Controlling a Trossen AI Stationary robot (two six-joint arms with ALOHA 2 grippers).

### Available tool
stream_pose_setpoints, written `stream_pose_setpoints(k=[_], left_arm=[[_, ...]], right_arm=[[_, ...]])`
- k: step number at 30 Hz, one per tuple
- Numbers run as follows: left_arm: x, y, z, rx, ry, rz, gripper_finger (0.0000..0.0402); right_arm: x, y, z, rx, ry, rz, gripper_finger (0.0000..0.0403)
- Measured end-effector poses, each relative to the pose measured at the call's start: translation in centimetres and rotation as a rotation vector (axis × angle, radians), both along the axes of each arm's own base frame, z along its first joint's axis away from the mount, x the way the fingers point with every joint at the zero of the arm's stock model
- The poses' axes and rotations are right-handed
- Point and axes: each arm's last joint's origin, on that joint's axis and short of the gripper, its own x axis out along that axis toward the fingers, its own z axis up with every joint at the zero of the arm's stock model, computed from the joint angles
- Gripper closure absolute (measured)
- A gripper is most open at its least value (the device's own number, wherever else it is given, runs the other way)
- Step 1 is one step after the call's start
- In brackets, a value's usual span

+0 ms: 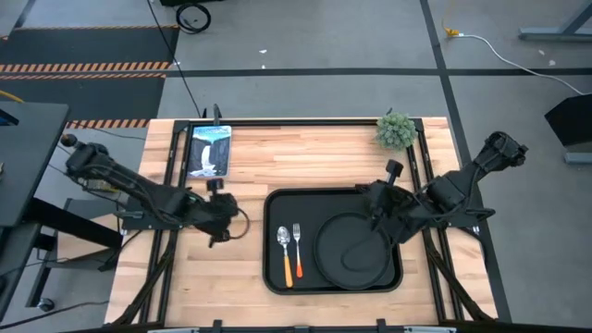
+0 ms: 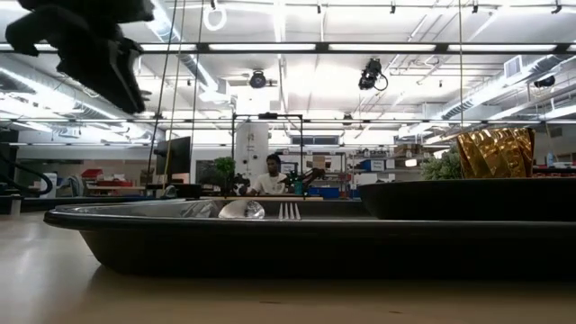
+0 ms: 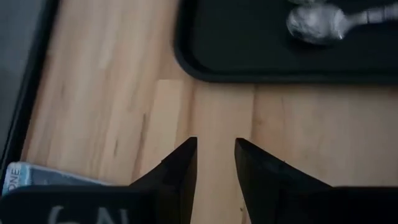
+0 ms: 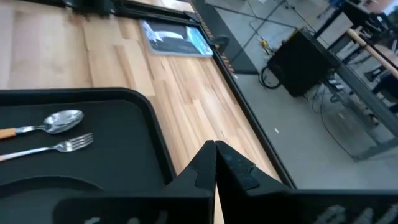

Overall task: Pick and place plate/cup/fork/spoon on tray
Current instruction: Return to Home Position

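Note:
The black tray (image 1: 277, 208) lies mid-table. On it lie the spoon (image 1: 284, 240) and the fork (image 1: 298, 239), side by side at its left, and the round black plate (image 1: 347, 254) at its right. The amber cup (image 2: 493, 153) shows only in the low view, rising behind the plate's rim (image 2: 468, 198). What it stands on is hidden. My left gripper (image 1: 222, 215) hangs open above bare wood left of the tray. My right gripper (image 1: 372, 200) is shut and empty over the tray's far right part; its arm hides the cup in the high view.
A small potted plant (image 1: 396, 129) stands at the table's far right. A flat picture card (image 1: 208, 153) lies at the far left. Bare wood shows left of the tray and along the near edge. A person (image 2: 270, 175) sits far off in the room.

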Motion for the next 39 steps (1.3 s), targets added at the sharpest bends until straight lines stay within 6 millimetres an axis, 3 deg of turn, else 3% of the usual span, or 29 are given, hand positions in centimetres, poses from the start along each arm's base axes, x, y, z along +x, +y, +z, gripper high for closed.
stream_pose_setpoints(k=[8,17,25,34,39], left_arm=[[-4.6,1.5,1.4,-0.039,-0.282,0.078,0.0286],[-8.1,3.1,0.5,-0.174,-0.623,0.054,0.0286],[-10.1,4.7,-1.4,-0.186,-0.887,0.054,0.0286],[-12.1,5.9,-1.8,-0.184,-1.000,0.066,0.0286],[-11.8,5.8,-1.6,-0.198,-1.027,0.061,0.0286]], right_arm=[[-0.6,0.8,-1.6,-0.013,-0.008,0.035,0.0392],[-2.6,-0.4,-4.9,0.096,-0.092,0.154,0.0395],[-5.3,-3.0,-5.5,0.200,-0.353,0.438,0.0396],[-8.8,-6.3,-6.7,0.185,-0.500,0.413,0.0396],[-10.3,-7.2,-7.6,0.209,-0.567,0.436,0.0396]])
